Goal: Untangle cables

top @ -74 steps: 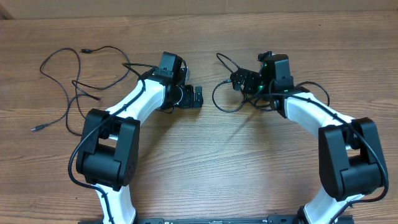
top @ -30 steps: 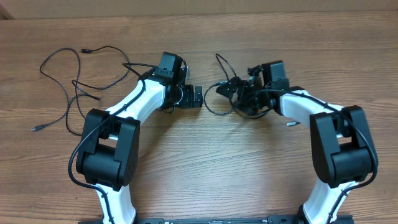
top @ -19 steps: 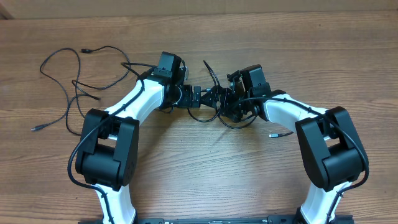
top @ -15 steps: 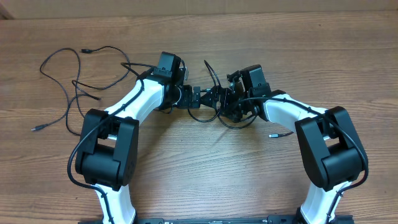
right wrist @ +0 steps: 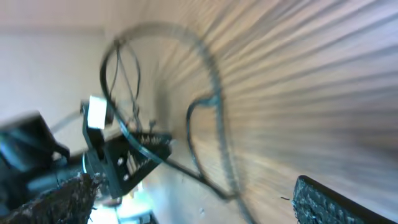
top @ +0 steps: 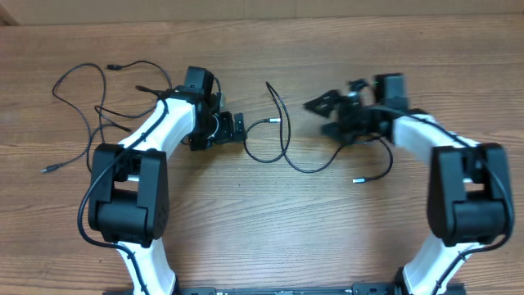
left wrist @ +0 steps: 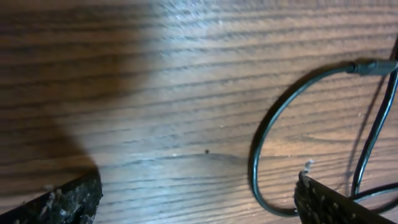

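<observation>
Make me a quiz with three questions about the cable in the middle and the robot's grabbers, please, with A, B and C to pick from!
1. Where is the looped cable?
A. On top of an arm
B. On the table, between the left gripper and the right gripper
C. Hanging off the table's edge

2. What colour is the looped cable?
A. Red
B. Yellow
C. Black

3. How is the left gripper?
A. Open wide
B. Shut tight on nothing
C. Shut on the looped cable

Answers:
1 B: the overhead view shows it lying on the wood in the gap between the two grippers.
2 C: it is a thin black cord in both the overhead and left wrist views.
3 A: the left wrist view shows its fingers standing far apart.
</observation>
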`<action>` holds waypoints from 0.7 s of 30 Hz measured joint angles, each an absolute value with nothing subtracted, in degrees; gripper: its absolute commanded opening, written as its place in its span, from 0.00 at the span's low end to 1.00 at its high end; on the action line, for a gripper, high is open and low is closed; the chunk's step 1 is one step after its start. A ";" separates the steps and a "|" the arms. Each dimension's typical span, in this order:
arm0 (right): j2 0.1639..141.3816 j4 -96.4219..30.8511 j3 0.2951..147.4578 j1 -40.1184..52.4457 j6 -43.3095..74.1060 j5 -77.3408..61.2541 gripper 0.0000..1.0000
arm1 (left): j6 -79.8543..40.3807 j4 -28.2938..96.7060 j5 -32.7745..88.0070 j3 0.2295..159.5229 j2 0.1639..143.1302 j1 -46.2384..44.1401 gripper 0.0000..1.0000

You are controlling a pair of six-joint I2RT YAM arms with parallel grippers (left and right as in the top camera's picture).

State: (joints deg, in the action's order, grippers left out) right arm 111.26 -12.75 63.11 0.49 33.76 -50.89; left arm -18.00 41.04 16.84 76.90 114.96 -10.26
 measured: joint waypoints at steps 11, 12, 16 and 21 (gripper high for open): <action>110.19 -23.53 63.72 -8.27 25.23 -34.46 1.00 | -18.35 39.48 17.41 76.31 116.42 -12.36 0.04; 110.06 -24.08 63.88 -8.45 25.02 -33.39 1.00 | -18.41 39.70 17.43 76.27 116.49 -13.19 0.04; 109.43 -25.61 64.25 -8.60 24.56 -29.26 1.00 | -18.44 39.92 17.41 76.25 116.49 -16.29 0.04; 109.23 -25.69 64.40 -8.58 24.29 -27.14 1.00 | -18.79 42.96 17.39 77.49 116.51 -18.83 0.05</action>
State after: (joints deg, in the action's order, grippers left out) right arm 109.23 -25.69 64.40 -8.58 24.29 -27.14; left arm -18.79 42.96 17.39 77.49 116.51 -18.83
